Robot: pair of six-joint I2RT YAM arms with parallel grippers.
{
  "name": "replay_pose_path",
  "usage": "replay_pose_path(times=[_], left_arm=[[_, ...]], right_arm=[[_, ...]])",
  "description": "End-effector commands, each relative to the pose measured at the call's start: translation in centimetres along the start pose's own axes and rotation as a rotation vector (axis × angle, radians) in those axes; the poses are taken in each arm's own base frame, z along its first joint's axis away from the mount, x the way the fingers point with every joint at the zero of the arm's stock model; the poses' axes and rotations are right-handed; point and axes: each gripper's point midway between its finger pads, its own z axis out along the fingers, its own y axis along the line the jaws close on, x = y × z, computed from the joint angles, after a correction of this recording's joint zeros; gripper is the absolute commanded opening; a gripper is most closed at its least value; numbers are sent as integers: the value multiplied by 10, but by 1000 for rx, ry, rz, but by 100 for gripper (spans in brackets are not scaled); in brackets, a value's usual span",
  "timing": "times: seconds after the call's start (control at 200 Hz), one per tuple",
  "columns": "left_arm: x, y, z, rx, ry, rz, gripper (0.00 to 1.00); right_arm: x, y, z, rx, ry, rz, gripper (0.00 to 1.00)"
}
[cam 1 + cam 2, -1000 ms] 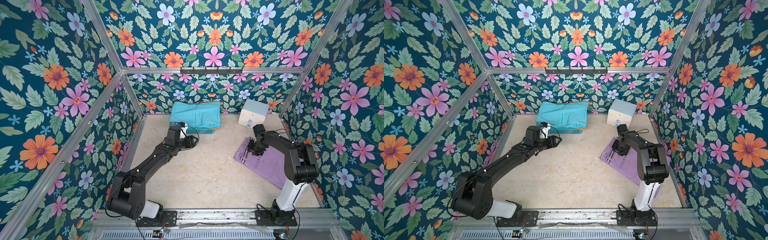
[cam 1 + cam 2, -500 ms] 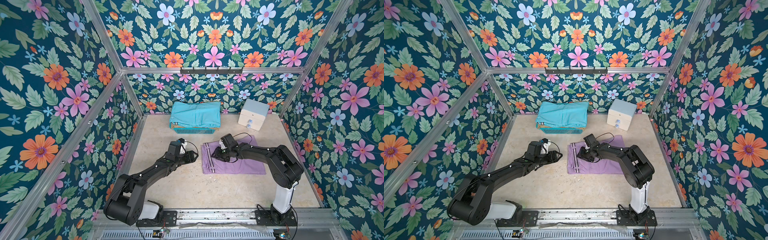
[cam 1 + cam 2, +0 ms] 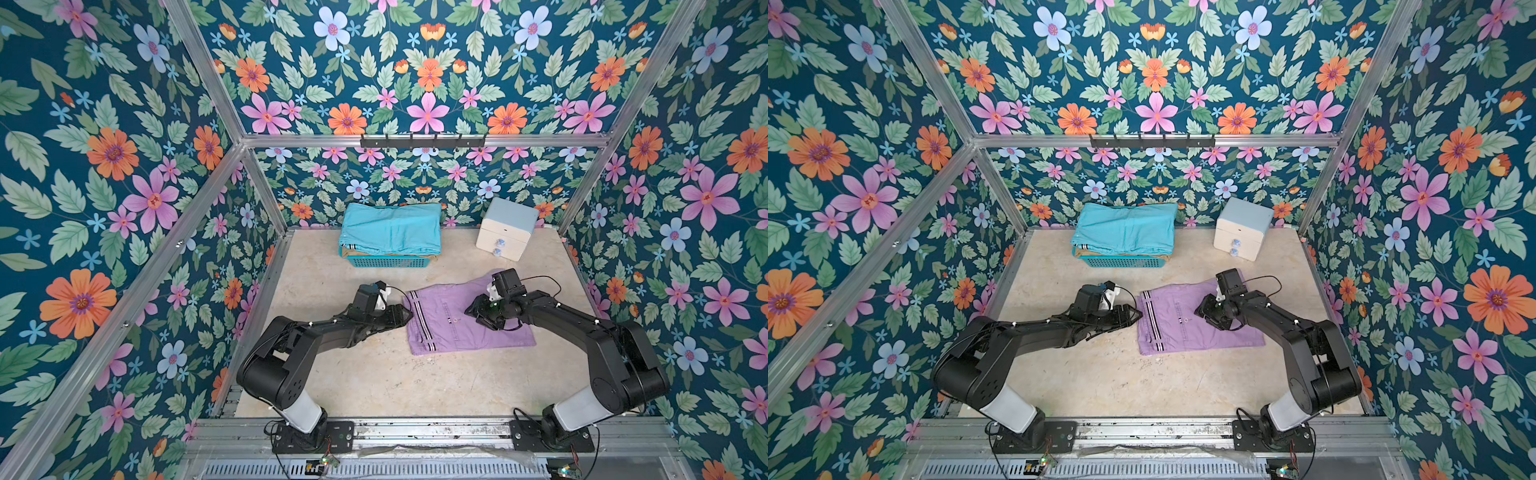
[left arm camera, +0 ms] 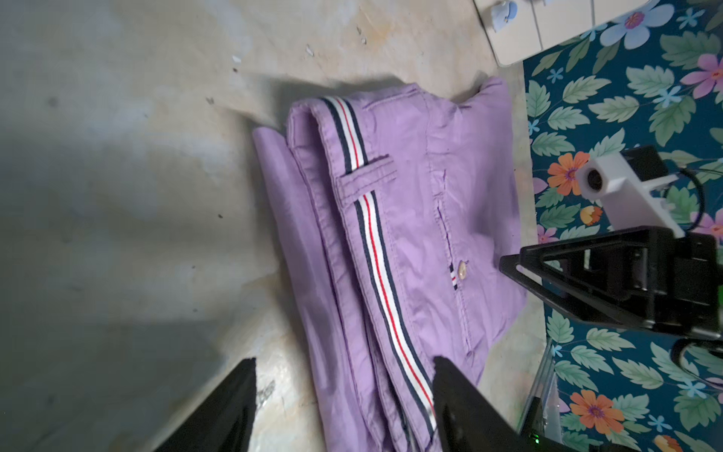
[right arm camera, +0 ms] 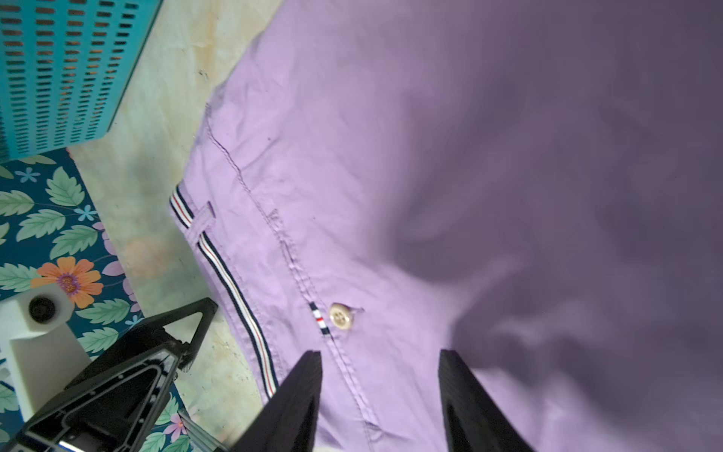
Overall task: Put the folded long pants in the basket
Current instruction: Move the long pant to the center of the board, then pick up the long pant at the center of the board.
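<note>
The lilac folded long pants point(image 3: 449, 328) point(image 3: 1183, 332) lie flat on the floor mid-table, striped waistband toward the left arm. My left gripper point(image 3: 405, 316) point(image 4: 344, 360) is open and low at that waistband edge, one finger over bare floor and one over the stripe. My right gripper point(image 3: 478, 311) point(image 5: 379, 352) is open just above the pants beside the pocket button point(image 5: 341, 316), holding nothing. The teal basket point(image 3: 386, 262) point(image 3: 1121, 262) stands at the back wall. Turquoise folded pants point(image 3: 390, 228) lie on top of it, with a tan cloth edge point(image 3: 347, 250) beneath.
A small white-and-blue drawer box point(image 3: 505, 228) point(image 3: 1241, 228) stands at the back right, beyond the lilac pants. Flowered walls close in the left, right and back sides. Bare beige floor point(image 3: 374, 374) lies between the pants and the arm bases.
The right gripper dragged the lilac pants from the right side to the middle, opened and drew back over the pocket. The left gripper came from the basket to the waistband, opening wider.
</note>
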Motion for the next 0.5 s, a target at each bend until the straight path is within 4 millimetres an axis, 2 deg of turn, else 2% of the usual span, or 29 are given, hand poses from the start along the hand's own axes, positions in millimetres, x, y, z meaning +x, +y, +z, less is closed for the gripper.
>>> replay_pose_path(times=[0.0,0.16,0.26,0.3,0.365,0.42,0.495], left_arm=[[3,1,12,-18,-1,-7,75],[22,10,30,-88,49,-12,74],[29,18,34,-140,70,-15,66],[31,22,35,-159,77,-14,60],[30,26,36,-187,89,0,41],[27,30,37,-222,90,15,35],[24,32,38,-241,95,28,22]], right_arm=[[10,-8,3,4,29,-9,52],[14,-12,4,-5,23,5,52],[13,-11,1,1,17,-1,52],[12,-11,-1,3,14,-6,52],[11,-10,-3,9,7,-13,52],[9,-11,-5,18,-1,-24,52],[7,-11,-8,31,-8,-34,53]])
